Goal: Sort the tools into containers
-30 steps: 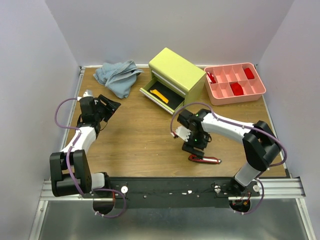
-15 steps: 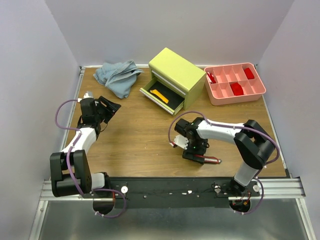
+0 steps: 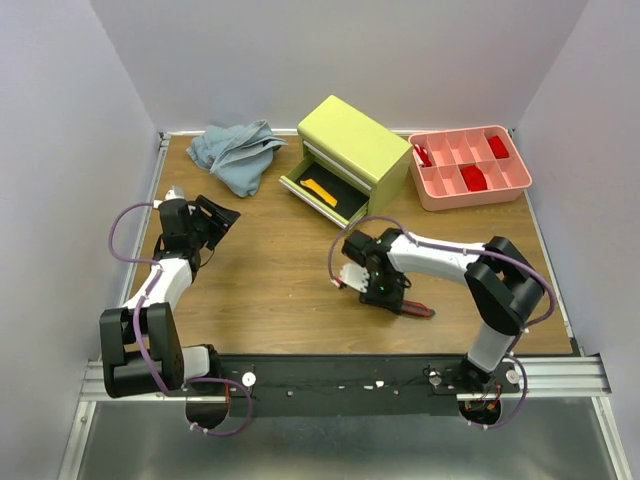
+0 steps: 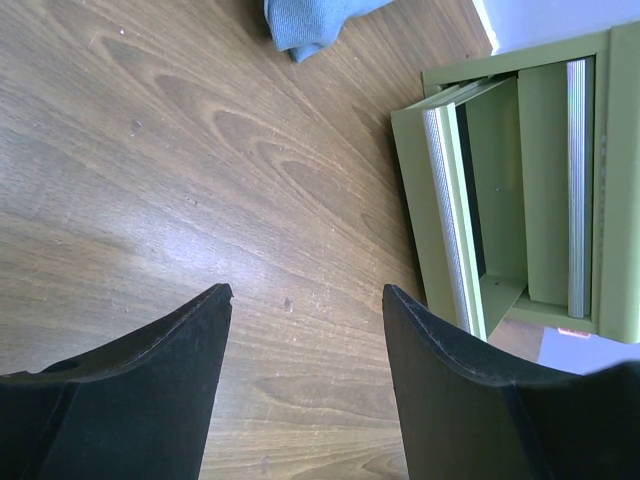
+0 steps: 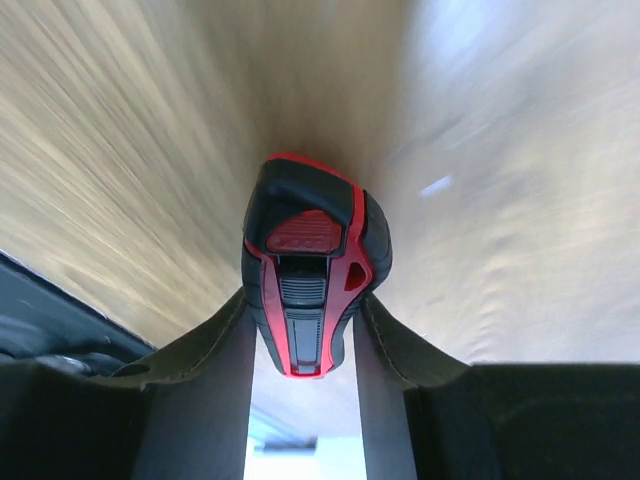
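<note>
The red-black utility knife is clamped between the right fingers at the near side of the desk. The left fingers are spread apart, gripping nothing, at the desk's left side.

The left arm reaches forward along its own side, its claw spread wide with nothing between the fingers. The right arm bends inward and low, its claw clamped on a red-black knife.

Even bright overhead light, soft shadows; right wrist view motion-blurred (wood streaked), left wrist view sharp.
</note>
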